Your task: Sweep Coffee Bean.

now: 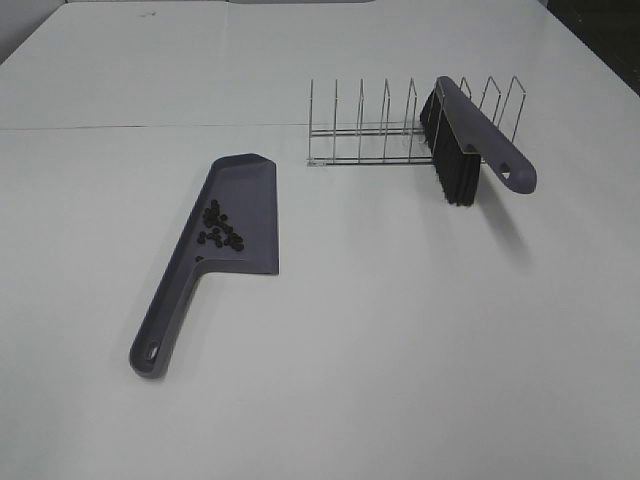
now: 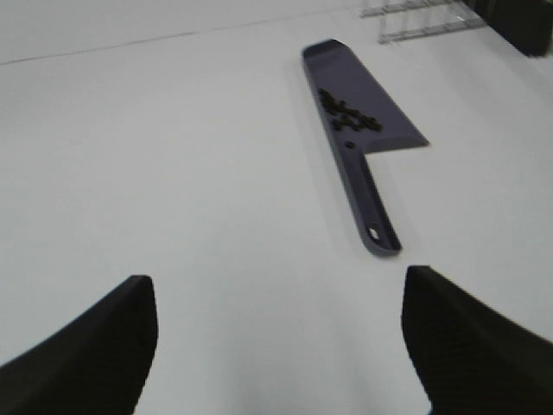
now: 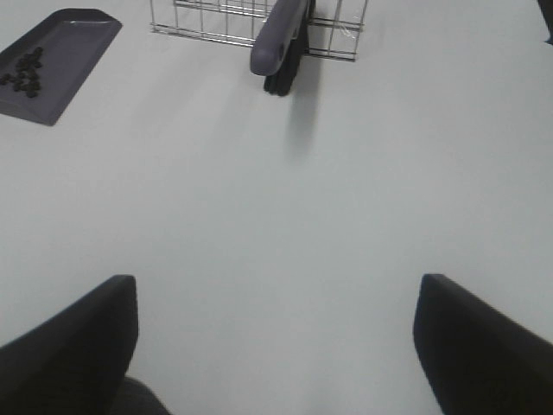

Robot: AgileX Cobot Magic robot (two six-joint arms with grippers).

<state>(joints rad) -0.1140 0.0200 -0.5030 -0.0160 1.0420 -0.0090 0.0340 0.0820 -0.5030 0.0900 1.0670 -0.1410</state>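
Note:
A purple-grey dustpan (image 1: 240,215) lies flat on the white table, its handle pointing toward the front left. A small cluster of dark coffee beans (image 1: 220,226) sits on its pan; both also show in the left wrist view, the dustpan (image 2: 367,130) with its beans (image 2: 348,112), and in the right wrist view, the dustpan (image 3: 60,65) with its beans (image 3: 24,71). A purple-handled brush (image 1: 468,140) with black bristles rests in a wire rack (image 1: 400,125). My left gripper (image 2: 276,346) and right gripper (image 3: 276,346) are open, empty, and well short of these things. Neither arm shows in the exterior view.
The wire rack (image 3: 251,22) stands at the back right of the table with the brush (image 3: 281,43) leaning out of it. A seam (image 1: 150,128) runs across the table behind the dustpan.

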